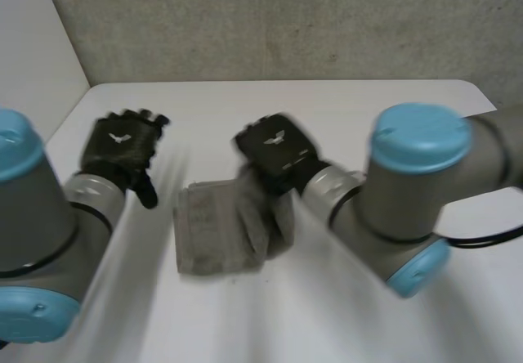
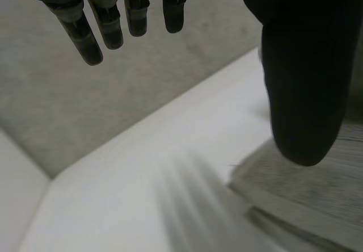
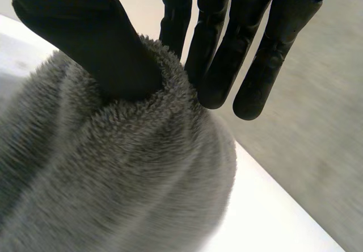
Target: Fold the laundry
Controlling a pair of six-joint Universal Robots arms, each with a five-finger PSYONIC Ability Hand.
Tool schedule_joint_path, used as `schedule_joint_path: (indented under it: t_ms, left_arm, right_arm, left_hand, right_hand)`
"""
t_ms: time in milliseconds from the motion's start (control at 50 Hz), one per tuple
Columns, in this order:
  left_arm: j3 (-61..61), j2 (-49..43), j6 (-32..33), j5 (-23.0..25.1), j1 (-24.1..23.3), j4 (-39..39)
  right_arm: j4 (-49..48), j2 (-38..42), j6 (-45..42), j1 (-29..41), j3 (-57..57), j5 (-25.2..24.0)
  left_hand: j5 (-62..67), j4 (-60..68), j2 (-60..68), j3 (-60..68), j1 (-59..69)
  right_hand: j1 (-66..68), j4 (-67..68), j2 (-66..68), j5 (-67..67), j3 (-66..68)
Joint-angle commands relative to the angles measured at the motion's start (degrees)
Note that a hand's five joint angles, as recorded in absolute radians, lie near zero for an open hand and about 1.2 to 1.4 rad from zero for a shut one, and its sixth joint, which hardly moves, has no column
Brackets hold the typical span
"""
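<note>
right hand (image 3: 93, 33) — pinch on towel (image 3: 113, 178)

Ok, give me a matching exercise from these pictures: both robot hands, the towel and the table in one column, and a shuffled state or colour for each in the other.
1. left robot hand
2. right robot hand
3. towel
4. table

a. white
b. pinching the towel
c. open, holding nothing
d. grey and fluffy

Pairs: 1-c, 2-b, 3-d, 4-a

one towel (image 1: 216, 232), one table (image 1: 368, 109), two hands: left hand (image 1: 121, 146), right hand (image 1: 274, 146)
</note>
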Motion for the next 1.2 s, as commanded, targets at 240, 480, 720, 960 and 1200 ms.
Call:
schedule_joint_path:
  t_ms: [240, 480, 720, 960, 1200]
  left_arm:
    - [0.69, 5.1, -2.73, 0.66, 3.84, -0.09]
    - [10.72, -9.33, -10.82, 6.74, -4.33, -1.14]
    - [13.1, -22.33, -16.09, 5.42, -5.83, -7.55]
    - [8.17, -19.0, -9.94, 3.13, -3.37, -9.14]
    - [11.41, -9.87, -5.55, 3.22, -4.94, -9.32]
  right_arm:
    - [1.92, 1.39, 3.86, 3.14, -2.75, 1.89]
    - [10.09, 1.0, 19.29, -5.78, -2.83, 2.35]
    - [10.8, 9.27, 14.28, -4.81, -6.7, 0.14]
    - [10.8, 15.25, 4.62, -1.12, -8.2, 1.72]
    - [10.36, 2.16, 5.14, -2.17, -6.62, 4.36]
  left_hand:
    - [-1.63, 0.47, 0.57, 0.45, 0.31]
    - [-1.25, 0.86, 0.95, 0.83, 0.69]
    - [-0.91, 1.19, 1.29, 1.17, 1.03]
    - [-1.63, 0.47, 0.57, 0.45, 0.31]
    - [-1.63, 0.47, 0.57, 0.45, 0.31]
  right_hand:
    - [-41.55, -58.13, -56.27, -55.59, -57.63]
    - [-41.55, -58.13, -56.27, -55.59, -57.63]
    - [-41.55, -58.13, -56.27, -55.59, -57.63]
    - [-41.55, -58.13, -56.27, -55.59, -57.63]
    - [-41.55, -58.13, -56.27, -55.59, -57.63]
